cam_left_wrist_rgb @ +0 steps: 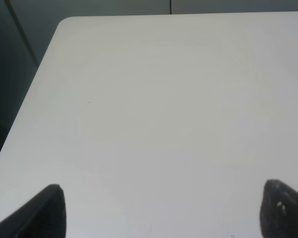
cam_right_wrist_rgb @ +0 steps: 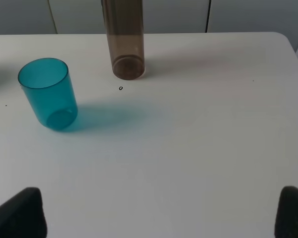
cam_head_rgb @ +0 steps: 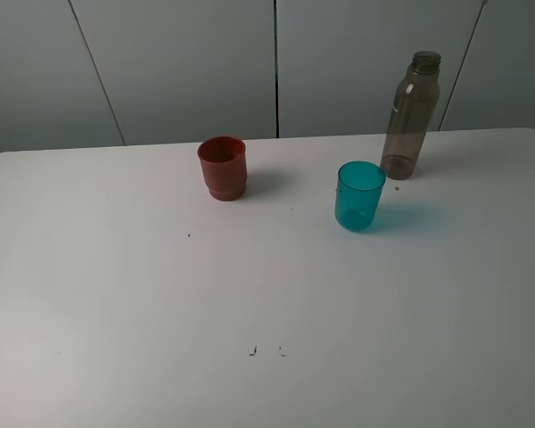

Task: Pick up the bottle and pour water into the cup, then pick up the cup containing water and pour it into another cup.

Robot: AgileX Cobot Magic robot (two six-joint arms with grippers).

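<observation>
White desk [cam_head_rgb: 116, 312] carries three things, all upright and untouched. Toward the left stands the red cup [cam_head_rgb: 222, 168], opaque, with a stepped base. Right of the middle is the teal cup [cam_head_rgb: 359, 195], translucent, casting a blue-tinted shadow. Just behind it to the right rises the bottle [cam_head_rgb: 411, 115], smoky and uncapped; it looks empty, though the tint makes that hard to judge. The left pincer [cam_left_wrist_rgb: 161, 210] hangs spread wide over bare desk. The right pincer [cam_right_wrist_rgb: 161, 210] is likewise agape, facing cup and bottle from well back.
</observation>
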